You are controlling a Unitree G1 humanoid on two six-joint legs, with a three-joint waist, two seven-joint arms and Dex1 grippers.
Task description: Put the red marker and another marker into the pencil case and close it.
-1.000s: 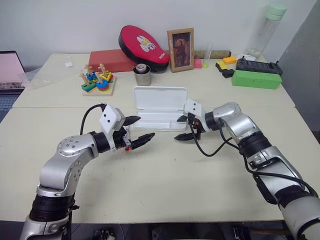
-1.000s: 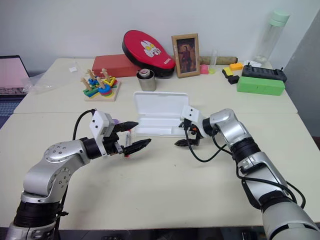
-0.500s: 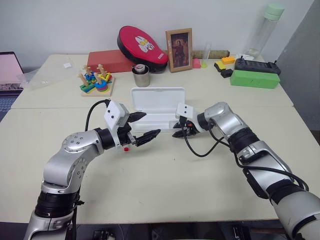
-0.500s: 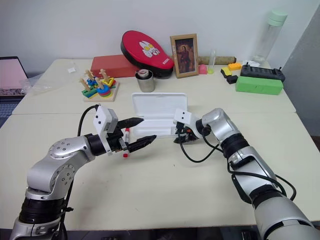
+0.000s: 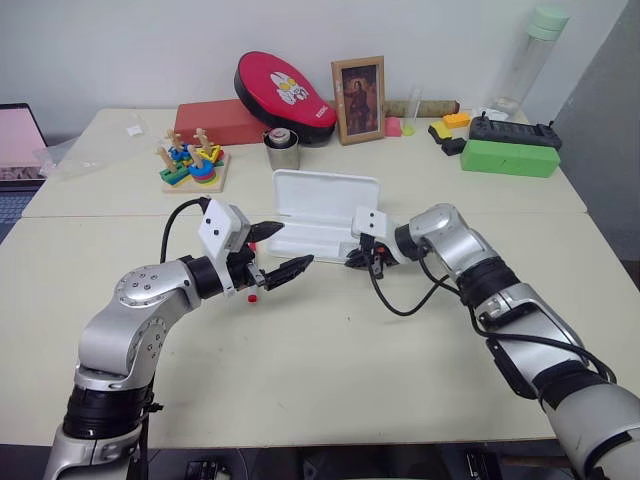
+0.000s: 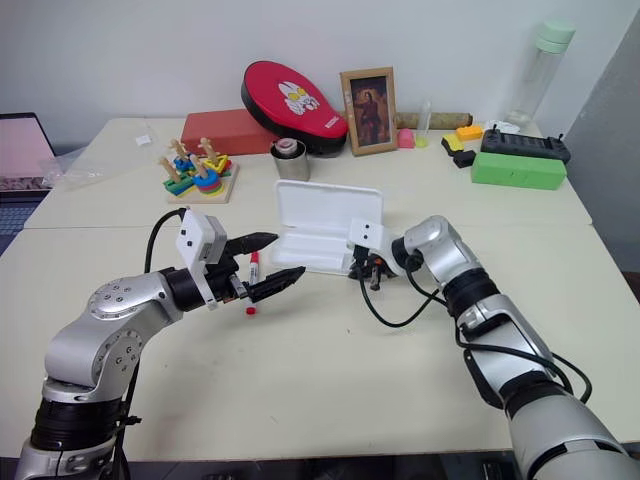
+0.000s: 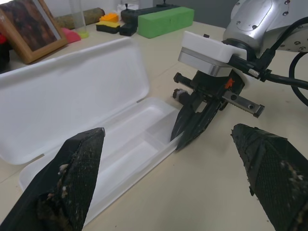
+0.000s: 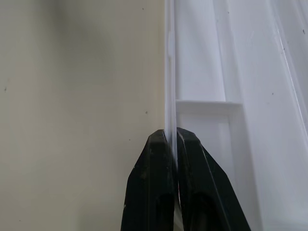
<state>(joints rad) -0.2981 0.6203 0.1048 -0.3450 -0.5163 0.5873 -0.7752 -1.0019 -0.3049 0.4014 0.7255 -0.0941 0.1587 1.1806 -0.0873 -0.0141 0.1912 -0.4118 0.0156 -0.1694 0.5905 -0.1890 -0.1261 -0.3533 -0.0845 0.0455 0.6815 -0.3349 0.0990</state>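
Observation:
The pencil case lies open in the middle of the table, lid tilted back, its divided tray bare. My right gripper is shut on the thin front rim of the case near its right end; its black fingers also show in the left wrist view. My left gripper hangs open just left of the case, with nothing between its fingers. Under it the red marker lies on the table, its red end poking out. Another marker is hidden.
Along the back stand a red oval padded case, a photo frame, a metal cup, a wooden stacking toy and a red box. A green box and a bottle are far right.
My right gripper has shut onto the front rim of the pencil case, and the case has shifted a little to the right. The left arm has stayed where it was, open.

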